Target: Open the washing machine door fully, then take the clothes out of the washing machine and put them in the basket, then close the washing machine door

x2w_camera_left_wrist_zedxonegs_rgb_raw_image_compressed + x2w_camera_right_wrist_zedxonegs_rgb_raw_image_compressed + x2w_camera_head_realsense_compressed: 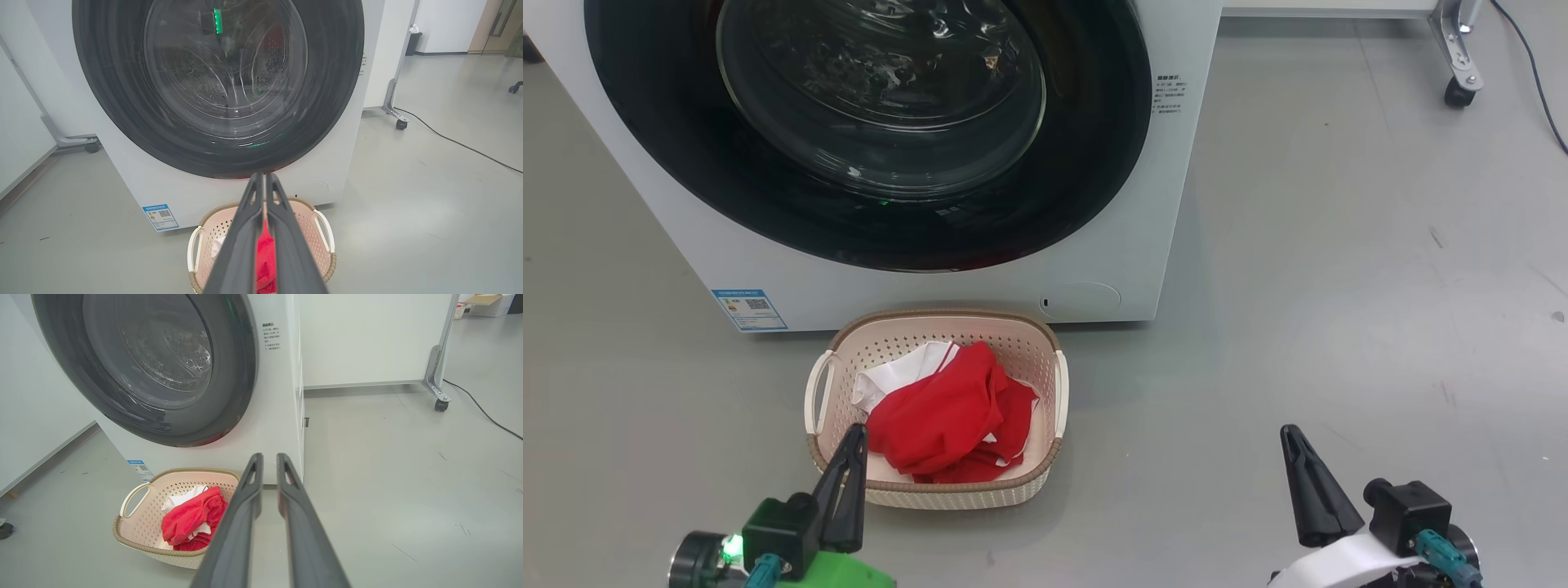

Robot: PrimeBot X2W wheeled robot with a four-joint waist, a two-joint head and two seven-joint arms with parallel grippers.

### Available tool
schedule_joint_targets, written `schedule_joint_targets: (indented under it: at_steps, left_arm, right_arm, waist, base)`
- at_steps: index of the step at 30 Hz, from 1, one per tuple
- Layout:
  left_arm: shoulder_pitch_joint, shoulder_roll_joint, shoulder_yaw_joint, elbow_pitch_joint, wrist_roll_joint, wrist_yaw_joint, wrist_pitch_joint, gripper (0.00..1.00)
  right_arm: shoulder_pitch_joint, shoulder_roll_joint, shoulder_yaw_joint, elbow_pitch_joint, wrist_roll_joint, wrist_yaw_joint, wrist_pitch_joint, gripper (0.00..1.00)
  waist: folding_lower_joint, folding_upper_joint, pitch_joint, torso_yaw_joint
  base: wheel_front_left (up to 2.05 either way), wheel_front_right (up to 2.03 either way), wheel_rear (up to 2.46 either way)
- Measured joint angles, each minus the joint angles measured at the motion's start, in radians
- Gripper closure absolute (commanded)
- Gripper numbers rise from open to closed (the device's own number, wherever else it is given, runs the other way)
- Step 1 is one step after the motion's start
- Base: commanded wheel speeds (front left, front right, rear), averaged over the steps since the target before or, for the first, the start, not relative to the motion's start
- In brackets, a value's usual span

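left gripper (pixel 856 433) closed, empty, above near rim of basket (pixel 947 315); right gripper (pixel 1289 434) barely parted, empty | clothes (pixel 931 416) in basket | risk: washing machine door (pixel 1086 163) looks shut, but if unlatched it may swing out

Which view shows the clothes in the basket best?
Head view: it looks down on the clothes, nearly whole, in the basket. Right wrist: side-on, partly behind a finger. Left wrist: a red sliver between the fingers.

Nothing reads clearly: the washing machine (pixel 1094 269) carries a blue label (pixel 749 309) with a QR code and illegibly small grey print (pixel 1168 96).
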Motion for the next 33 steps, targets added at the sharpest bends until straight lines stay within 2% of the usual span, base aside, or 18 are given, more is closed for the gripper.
schedule_joint_targets:
  at_steps: [4,10,33]
  left_arm:
    - [0.016,-0.003,-0.007,0.019,-0.005,-0.001,0.000,1.00]
    - [0.026,-0.006,-0.005,0.010,-0.067,-0.011,0.000,1.00]
    - [0.027,-0.016,0.073,0.004,-0.400,-0.045,0.062,1.00]
  right_arm:
    - [0.015,0.001,0.001,0.016,0.004,0.000,0.000,1.00]
    - [0.016,0.001,0.001,0.007,0.067,0.006,0.000,1.00]
    - [0.011,-0.002,-0.069,-0.002,0.391,0.017,0.068,1.00]
  waist:
    - [0.0000,0.0000,0.000,-0.001]
    - [0.0000,0.0000,-0.004,-0.005]
    - [0.0000,0.0000,-0.021,-0.024]
  base:
    - [0.00,0.00,0.00]
    - [0.00,0.00,0.00]
    - [0.00,0.00,0.00]
